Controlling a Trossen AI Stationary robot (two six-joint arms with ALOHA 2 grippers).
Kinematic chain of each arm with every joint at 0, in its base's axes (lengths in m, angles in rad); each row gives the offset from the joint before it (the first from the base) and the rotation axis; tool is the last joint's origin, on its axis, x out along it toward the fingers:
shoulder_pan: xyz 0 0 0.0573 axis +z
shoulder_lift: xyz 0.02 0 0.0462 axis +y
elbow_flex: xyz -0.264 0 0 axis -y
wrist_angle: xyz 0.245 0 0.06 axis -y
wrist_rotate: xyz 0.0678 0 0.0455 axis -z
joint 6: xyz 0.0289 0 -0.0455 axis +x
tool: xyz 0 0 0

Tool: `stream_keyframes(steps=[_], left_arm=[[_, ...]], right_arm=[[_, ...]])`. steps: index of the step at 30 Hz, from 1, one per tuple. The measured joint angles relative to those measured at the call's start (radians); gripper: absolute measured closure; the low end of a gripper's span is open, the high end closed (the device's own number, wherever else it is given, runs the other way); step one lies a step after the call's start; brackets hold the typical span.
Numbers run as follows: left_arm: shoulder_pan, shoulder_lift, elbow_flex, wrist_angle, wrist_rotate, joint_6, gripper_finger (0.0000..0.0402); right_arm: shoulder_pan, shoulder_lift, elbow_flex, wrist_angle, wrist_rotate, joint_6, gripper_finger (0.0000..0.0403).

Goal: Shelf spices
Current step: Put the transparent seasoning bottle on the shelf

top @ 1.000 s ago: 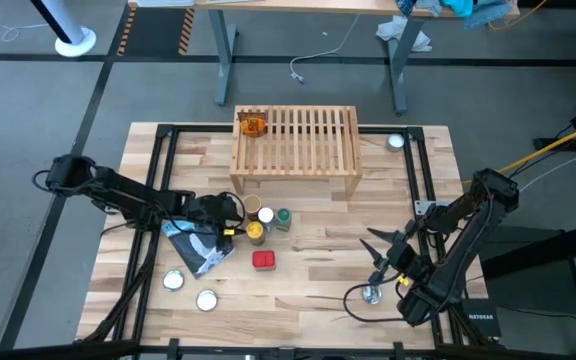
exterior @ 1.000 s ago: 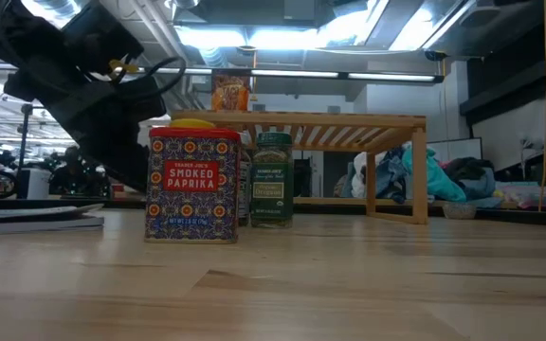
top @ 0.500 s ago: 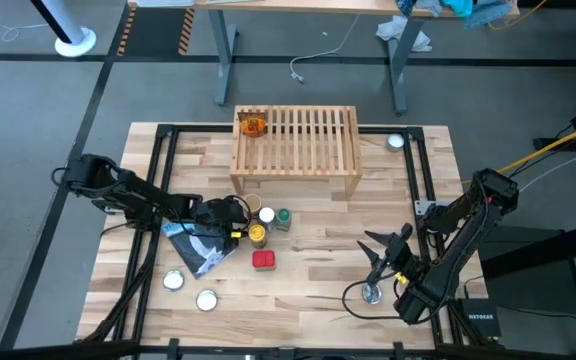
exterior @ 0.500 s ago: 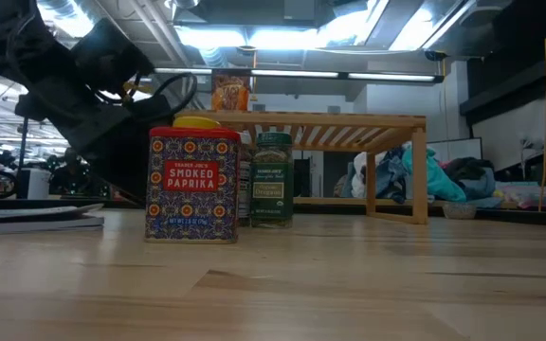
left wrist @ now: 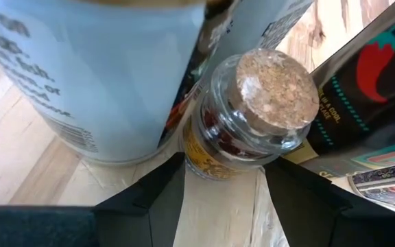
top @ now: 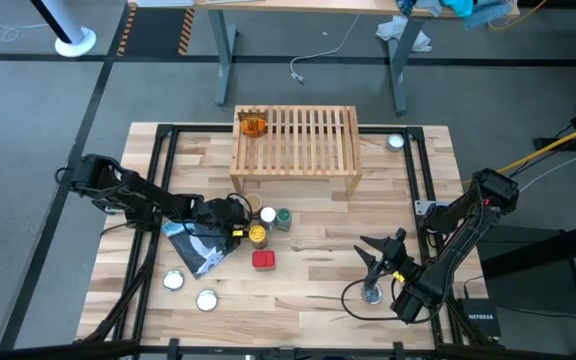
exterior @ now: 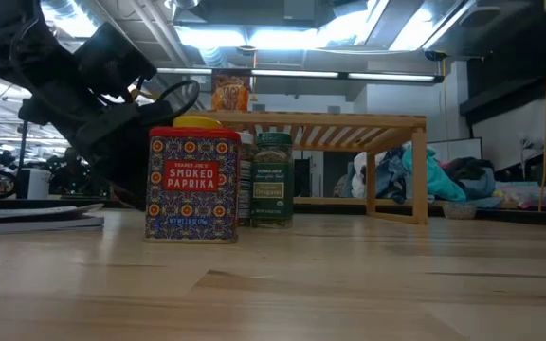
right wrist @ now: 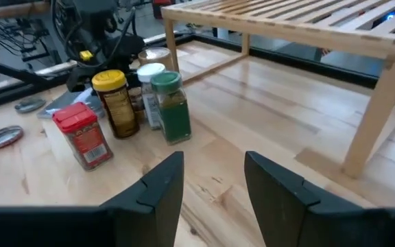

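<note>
The light-wood shelf [top: 295,140] stands at the table's far middle with an orange packet [top: 253,125] on its left end. In front of it, jars with yellow [top: 256,233], white [top: 267,215] and green [top: 284,216] lids stand close together, and a red tin [top: 263,260] stands nearer. My left gripper [top: 238,212] is open at the cluster's left side. Its fingers stand on either side of a small clear cork-topped jar [left wrist: 252,116], which stands on the table. My right gripper [top: 378,250] is open at the near right and faces the cluster [right wrist: 214,182].
A blue-and-white pouch [top: 200,248] lies under the left arm. Flat silver discs lie at the near left [top: 173,280] [top: 206,299], below the right gripper [top: 372,294] and at the far right [top: 396,141]. Bare tabletop lies between the red tin and the right arm.
My left gripper has come down and a little toward the table's right, closer in on the jar cluster. My right gripper has sunk toward the table and rolled somewhat. The yellow-lidded jar has shifted slightly nearer and to the right; the tin and the packet have stayed where they were.
</note>
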Motion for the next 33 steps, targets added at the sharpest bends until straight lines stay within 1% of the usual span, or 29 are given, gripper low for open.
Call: stream_keyframes(steps=[3, 10, 14, 19, 24, 27, 33], left_arm=[[0.0, -0.001, 0.0, 0.0, 0.002, 0.002, 0.0205], [0.0, -0.001, 0.0, -0.008, -0.008, 0.024, 0.0205], [0.0, -0.008, 0.001, -0.048, -0.017, 0.043, 0.0205], [-0.001, -0.008, -0.001, -0.035, -0.078, 0.116, 0.0205], [0.001, -0.006, -0.003, -0.006, -0.179, 0.194, 0.0205], [0.001, -0.006, -0.003, 0.002, -0.238, 0.216, 0.0208], [-0.006, -0.006, -0.003, 0.005, -0.241, 0.222, 0.0229]], right_arm=[[0.0, 0.0, 0.0, 0.005, 0.019, 0.0, 0.0242], [0.0, 0.0, 0.0, 0.034, -0.008, 0.0, 0.0242], [0.0, 0.0, 0.0, 0.047, -0.009, 0.0, 0.0242], [0.0, 0.0, 0.0, 0.039, -0.009, -0.003, 0.0242], [0.0, 0.0, 0.0, 0.04, -0.009, -0.003, 0.0242], [0.0, 0.0, 0.0, 0.04, -0.009, -0.003, 0.0242], [0.0, 0.0, 0.0, 0.039, -0.009, 0.002, 0.0242]])
